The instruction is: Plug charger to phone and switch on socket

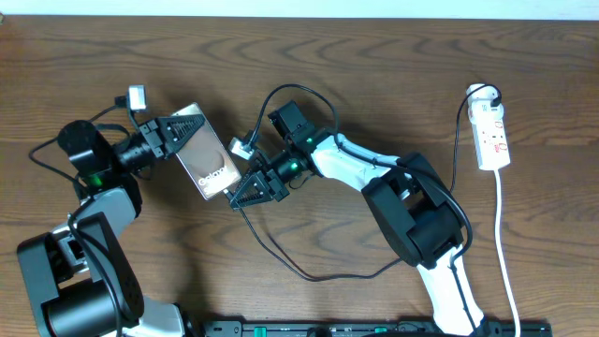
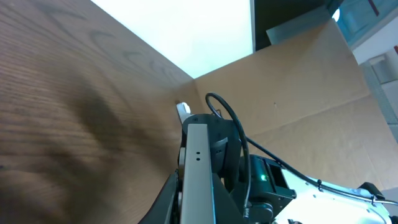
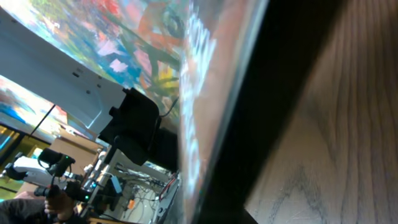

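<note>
Left jaws are pinching the flat brownish-grey phone (image 1: 208, 157); right jaws are clamping the thin black charger cable (image 1: 314, 277), just beside the phone.

A brown wooden table (image 1: 374, 75) with strong grain lies under both claws and spreads well past the left claw (image 1: 185, 139) and the right claw (image 1: 241, 194) on every side. Beyond them, a pale strip (image 1: 281, 7) runs along the table's far edge. Behind them, at the near edge, lies a black rail (image 1: 374, 328). Ahead of the left claw a tan cardboard panel (image 2: 298, 81) stands upright, next to a white surface (image 2: 186, 31) that meets the wood. Beside the right claw there is wood grain to one side and, to the other, a blurred clutter of cables and stands (image 3: 124, 186).
</note>
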`<action>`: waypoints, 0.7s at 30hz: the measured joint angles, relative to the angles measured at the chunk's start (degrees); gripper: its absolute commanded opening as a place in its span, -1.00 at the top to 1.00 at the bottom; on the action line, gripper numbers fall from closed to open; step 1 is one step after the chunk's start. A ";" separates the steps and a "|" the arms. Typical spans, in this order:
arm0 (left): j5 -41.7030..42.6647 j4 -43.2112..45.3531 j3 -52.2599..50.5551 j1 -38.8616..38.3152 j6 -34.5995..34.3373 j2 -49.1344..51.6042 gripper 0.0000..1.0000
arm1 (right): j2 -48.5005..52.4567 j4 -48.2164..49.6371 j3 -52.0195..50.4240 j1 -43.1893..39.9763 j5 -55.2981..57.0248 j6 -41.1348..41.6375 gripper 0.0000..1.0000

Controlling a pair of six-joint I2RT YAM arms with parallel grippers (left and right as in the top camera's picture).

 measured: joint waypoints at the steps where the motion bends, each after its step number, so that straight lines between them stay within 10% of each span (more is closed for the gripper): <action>1: 0.35 -0.04 0.02 -0.20 0.02 0.00 0.85 | 0.09 0.55 0.00 0.02 0.04 0.35 0.98; 21: 1.92 1.70 0.02 3.98 1.07 0.00 0.85 | 0.11 0.42 0.00 -0.04 0.44 1.18 0.98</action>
